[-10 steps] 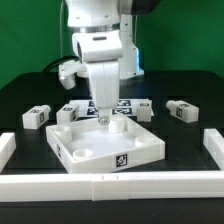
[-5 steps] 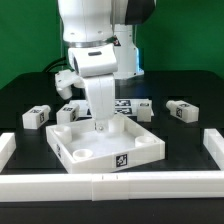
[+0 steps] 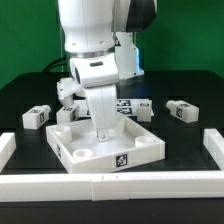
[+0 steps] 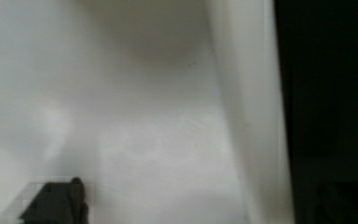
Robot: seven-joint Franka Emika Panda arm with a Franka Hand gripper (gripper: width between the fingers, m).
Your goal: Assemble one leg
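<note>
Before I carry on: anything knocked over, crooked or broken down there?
The white tray sits flat but crooked to the white rails, the loose legs lie apart on the black table around its far side, and the gripper is down astride the tray's wall, its jaws open, one inside and one outside.

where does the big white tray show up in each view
Exterior view: the white tray sits in the centre foreground, with the tool pointing down at its wall.
Wrist view: the tray fills most of the picture, seen close as a pale floor and a brighter wall.
Shared landmark: the tray's wall meeting the black table.
</note>
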